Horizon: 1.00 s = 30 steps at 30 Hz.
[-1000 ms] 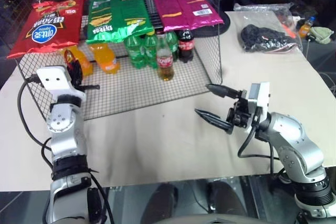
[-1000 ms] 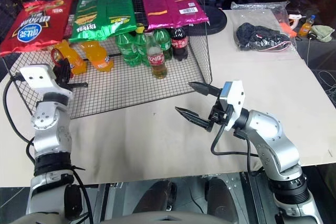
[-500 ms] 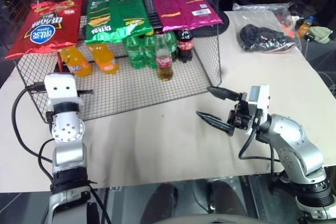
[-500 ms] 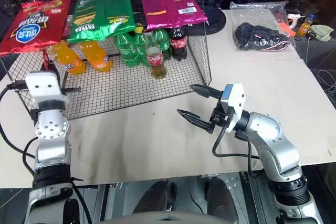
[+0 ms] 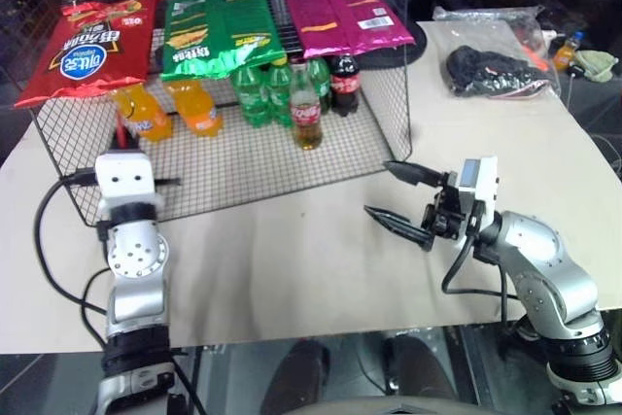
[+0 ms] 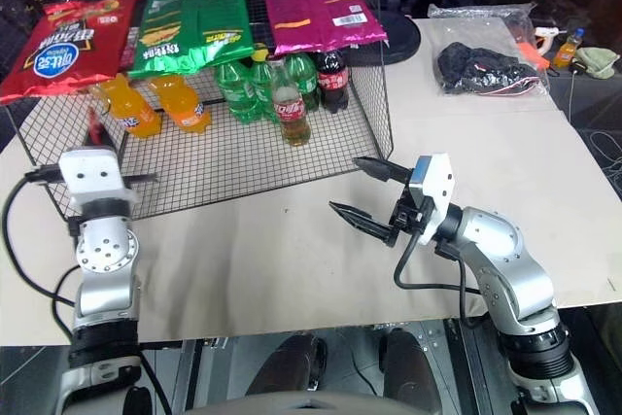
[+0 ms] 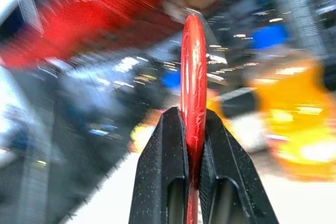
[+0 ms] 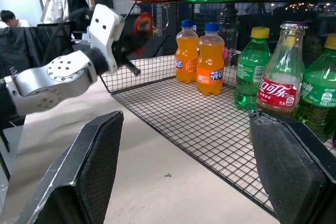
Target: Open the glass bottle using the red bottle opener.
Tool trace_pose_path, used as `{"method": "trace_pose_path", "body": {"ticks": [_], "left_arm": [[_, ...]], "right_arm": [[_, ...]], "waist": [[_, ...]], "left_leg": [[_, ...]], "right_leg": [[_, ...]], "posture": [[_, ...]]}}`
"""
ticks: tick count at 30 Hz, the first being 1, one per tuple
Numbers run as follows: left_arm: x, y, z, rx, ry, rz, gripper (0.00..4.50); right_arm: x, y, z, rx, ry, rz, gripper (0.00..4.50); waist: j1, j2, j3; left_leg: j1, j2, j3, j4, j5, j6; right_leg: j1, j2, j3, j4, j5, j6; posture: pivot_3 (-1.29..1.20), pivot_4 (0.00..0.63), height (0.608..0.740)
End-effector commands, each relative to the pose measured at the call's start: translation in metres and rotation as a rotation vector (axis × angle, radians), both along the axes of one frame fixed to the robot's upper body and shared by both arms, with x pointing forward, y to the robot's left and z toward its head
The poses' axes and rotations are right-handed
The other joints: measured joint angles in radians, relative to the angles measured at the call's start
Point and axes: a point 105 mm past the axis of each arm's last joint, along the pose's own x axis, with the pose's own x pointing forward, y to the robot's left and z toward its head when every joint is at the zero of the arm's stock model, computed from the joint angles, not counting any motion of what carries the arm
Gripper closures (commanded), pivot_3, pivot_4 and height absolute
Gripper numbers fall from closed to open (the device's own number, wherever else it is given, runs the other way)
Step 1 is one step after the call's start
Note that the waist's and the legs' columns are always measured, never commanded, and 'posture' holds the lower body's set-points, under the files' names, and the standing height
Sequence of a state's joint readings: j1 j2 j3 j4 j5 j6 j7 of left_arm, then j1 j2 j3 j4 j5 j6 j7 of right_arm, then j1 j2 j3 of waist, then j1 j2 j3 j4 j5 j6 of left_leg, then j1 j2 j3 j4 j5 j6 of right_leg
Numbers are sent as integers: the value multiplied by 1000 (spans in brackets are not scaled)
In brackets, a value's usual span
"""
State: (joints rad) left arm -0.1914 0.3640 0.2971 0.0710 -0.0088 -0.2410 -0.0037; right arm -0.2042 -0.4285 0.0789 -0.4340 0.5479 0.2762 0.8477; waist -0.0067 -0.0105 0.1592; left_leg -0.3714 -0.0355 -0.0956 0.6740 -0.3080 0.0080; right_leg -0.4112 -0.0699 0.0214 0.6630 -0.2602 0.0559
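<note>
The left gripper (image 7: 193, 182) is shut tight on the opener (image 7: 193, 93). The flat red opener stands up on its thin edge between the two black fingers (image 7: 163, 177), and its round head pokes out past the tips. So one part of the job looks done: the tool is picked up and held.

The bottle (image 5: 305, 107) is not open yet. Its cap is on top. It stands upright on the wire rack (image 5: 253, 157), under the shelf of chip bags (image 5: 209, 26). It is well away from the left gripper, off toward the robot's right and farther back on the rack. Green bottles (image 5: 258, 92) stand just beside it on the side nearer the left gripper, and a dark cola bottle (image 5: 344, 83) stands just beside it on the other side. Two orange bottles (image 5: 194, 106) stand closer to the left gripper, just ahead of it.

The right gripper (image 5: 400, 199) holds nothing. Its fingers are spread wide apart. It hangs over the table (image 5: 292, 259), past the rack's near corner, and points toward the left side. The bottle is ahead of it and a little farther back, near but not touching.

What is left, I think: get a grip on the bottle with the free gripper, bring the opener's head to the cap, hook it under the rim, and pry the cap off.
</note>
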Motion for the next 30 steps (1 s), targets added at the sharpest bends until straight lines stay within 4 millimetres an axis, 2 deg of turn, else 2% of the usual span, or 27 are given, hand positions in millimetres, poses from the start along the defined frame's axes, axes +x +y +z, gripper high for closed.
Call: {"method": "trace_pose_path", "body": {"ticks": [1, 4, 7, 11, 14, 17, 21, 25, 30], "left_arm": [[5, -47, 22, -143, -42, -334, 4448], [4, -74, 28, -201, -26, -533, 4448], [-6, -106, 33, -311, 19, -797, 4448], [-27, -132, 33, -459, 115, -1114, 4448], [-42, -149, 24, -550, 255, -1329, 4448], [-53, -162, 12, -587, 416, -1467, 4448], [-68, -175, 14, -633, 504, -1638, 4448], [-70, -178, 15, -635, 534, -1686, 4448], [-65, -183, 23, -642, 479, -1717, 4448]], "right_arm": [[-2, 3, 8, 0, -44, 13, 627], [-1, 4, 4, -21, -22, 9, 627], [0, 5, 0, -38, 13, 9, 627], [3, 9, -8, -97, 105, 7, 627], [7, 16, -12, -138, 185, 12, 627], [7, 26, -8, -110, 254, 65, 627], [-2, 39, -3, -99, 341, 175, 627], [-7, 44, -4, -123, 397, 235, 627], [-24, 52, -11, -148, 530, 343, 627]], "waist": [[-3, -1, 0], [-7, -1, 0], [-11, 0, 0], [-11, 0, 0], [-11, 0, 0], [-11, 0, 0], [-11, 0, 0], [-9, 0, 0], [-9, 0, 0]], "left_leg": [[0, 0, 0, 0, 0, 0], [-1, 0, 0, 1, 0, 0], [0, 1, 0, 1, 0, 0], [0, 1, 1, 1, 0, 0], [0, 1, 1, 1, 0, 0], [0, 2, 0, 2, 0, 0], [0, 2, 0, 2, 0, 0], [0, 1, 0, 3, 0, 0], [0, 1, 0, 3, 0, 0]], "right_leg": [[0, 0, 0, 0, 0, 0], [0, 0, 0, 0, 0, 0], [0, 2, 1, 0, 0, 0], [0, 3, 1, 1, 0, 0], [0, 4, 1, 1, 0, 0], [0, 6, 1, 2, 0, 0], [0, 6, 1, 1, 0, 0], [0, 5, 1, 1, 0, 0], [0, 5, 1, 1, 0, 0]], "posture": [[0, 150, 740], [0, 150, 740], [0, 150, 740], [0, 150, 740], [0, 150, 740], [0, 150, 740], [0, 150, 740], [0, 150, 740], [0, 150, 740]]}}
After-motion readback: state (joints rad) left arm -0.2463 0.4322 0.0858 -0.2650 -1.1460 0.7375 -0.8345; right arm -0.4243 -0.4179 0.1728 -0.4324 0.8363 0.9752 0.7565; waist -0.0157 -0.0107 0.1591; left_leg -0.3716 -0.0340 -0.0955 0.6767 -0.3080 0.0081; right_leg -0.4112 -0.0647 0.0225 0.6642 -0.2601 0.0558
